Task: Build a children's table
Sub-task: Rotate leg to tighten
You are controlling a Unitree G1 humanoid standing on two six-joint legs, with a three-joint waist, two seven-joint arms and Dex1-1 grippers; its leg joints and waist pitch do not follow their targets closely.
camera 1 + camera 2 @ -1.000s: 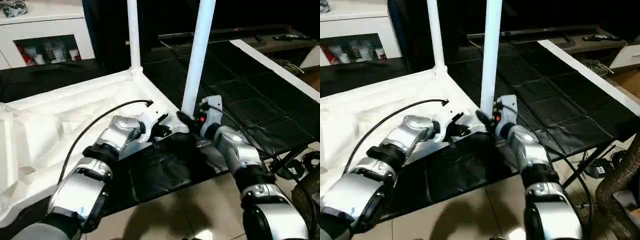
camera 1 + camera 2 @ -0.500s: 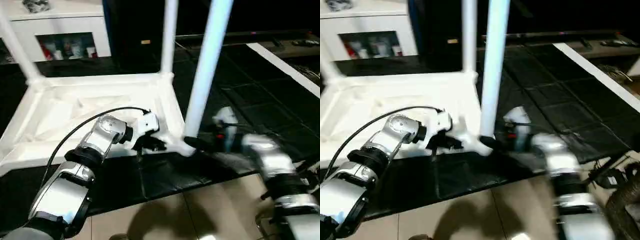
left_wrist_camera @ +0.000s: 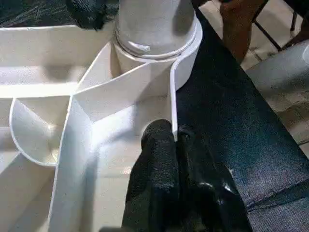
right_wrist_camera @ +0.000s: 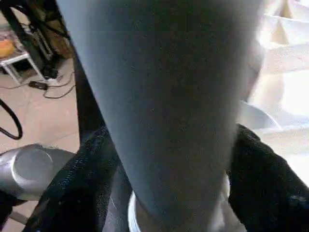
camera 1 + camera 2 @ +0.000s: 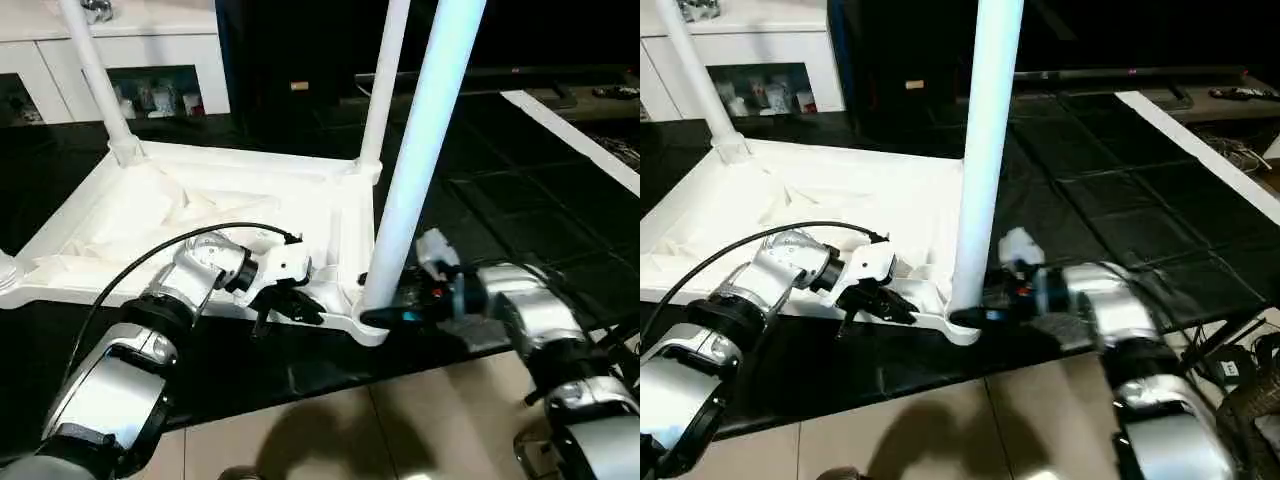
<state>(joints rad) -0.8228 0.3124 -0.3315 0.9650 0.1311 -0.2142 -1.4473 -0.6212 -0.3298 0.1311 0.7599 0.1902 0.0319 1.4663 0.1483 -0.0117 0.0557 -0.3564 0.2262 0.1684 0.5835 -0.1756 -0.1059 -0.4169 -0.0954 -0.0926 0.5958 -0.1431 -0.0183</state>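
The children's table lies upside down on the black surface, its white ribbed underside facing up. Three round white legs stand upright: the near one, one behind it and one at the far left. My left gripper is shut on the thin rim wall of the frame, just beside the near leg's socket. My right gripper reaches in from the right at the foot of the near leg. Its black fingers press against both sides of that leg.
A white cabinet with glass doors stands at the back left. The black padded platform stretches right to a white strip. Tiled floor lies in front, with cables and a stand leg at the right.
The view has swung, so more of the table and a third leg show. Both grippers stay at the near corner. My right forearm now comes in lower and more from the side.
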